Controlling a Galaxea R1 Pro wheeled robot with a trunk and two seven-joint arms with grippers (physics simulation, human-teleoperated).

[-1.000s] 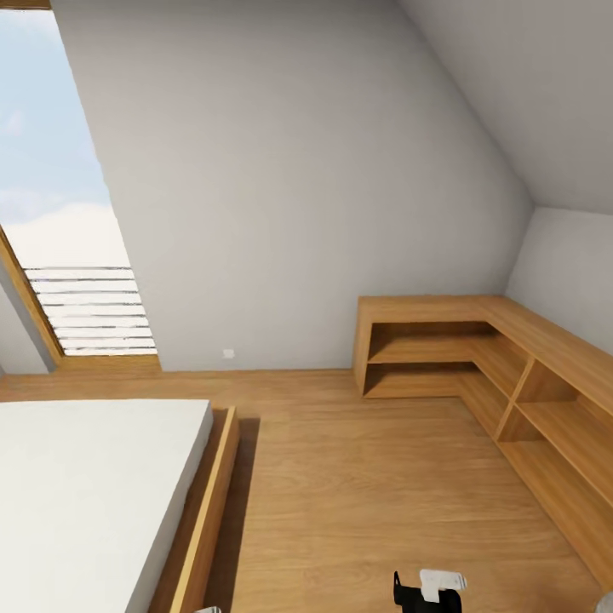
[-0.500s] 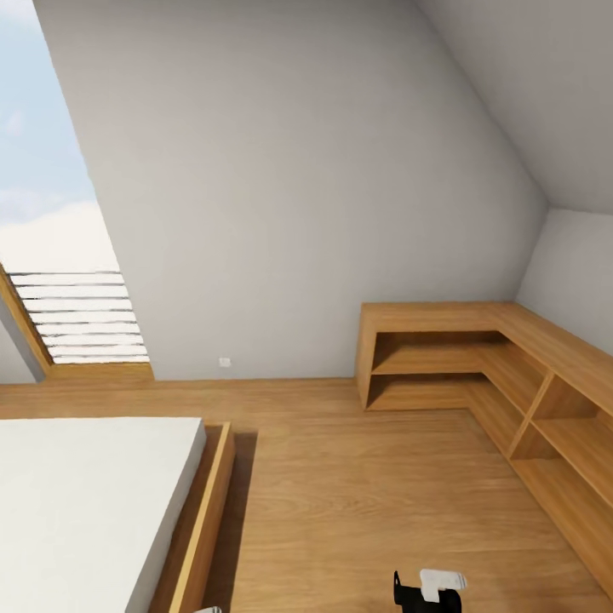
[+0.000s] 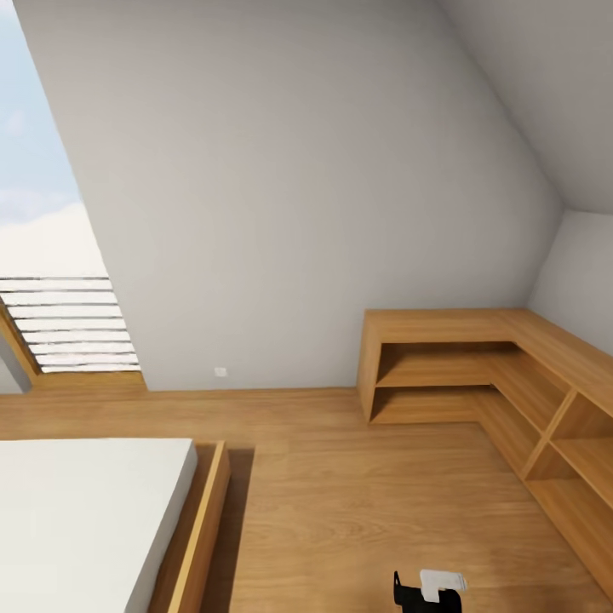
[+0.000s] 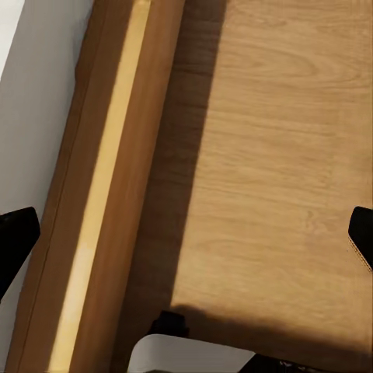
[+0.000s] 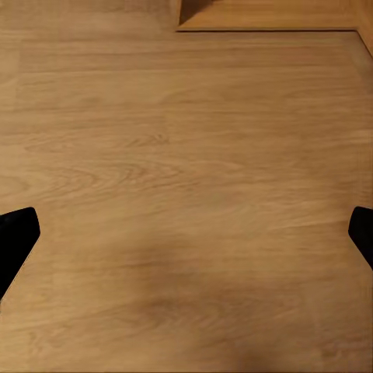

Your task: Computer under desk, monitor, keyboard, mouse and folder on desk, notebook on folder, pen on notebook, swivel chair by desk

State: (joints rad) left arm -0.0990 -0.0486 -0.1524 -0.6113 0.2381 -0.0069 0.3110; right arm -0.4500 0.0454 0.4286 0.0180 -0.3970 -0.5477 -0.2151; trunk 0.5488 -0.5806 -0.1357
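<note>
The desk, computer, monitor, keyboard, mouse, folder, notebook, pen and swivel chair are out of view. My left gripper (image 4: 186,241) is open over the wooden floor (image 4: 287,155), beside the bed's wooden frame (image 4: 109,194); its black fingertips (image 4: 15,241) stand far apart with nothing between them. My right gripper (image 5: 186,237) is open too, above bare floor boards (image 5: 186,140). In the head view a black and white part of my right arm (image 3: 430,587) pokes in at the lower edge.
A bed with a white mattress (image 3: 85,519) in a wooden frame (image 3: 200,528) fills the lower left. A low L-shaped wooden shelf unit (image 3: 477,366) runs along the right corner. A slanted window (image 3: 51,255) is at the left. Open floor (image 3: 340,494) lies between bed and shelves.
The whole head view has shifted, so the camera moved: bed and shelf unit sit lower in the picture and the window has slid left. The arm part at the lower edge holds its place.
</note>
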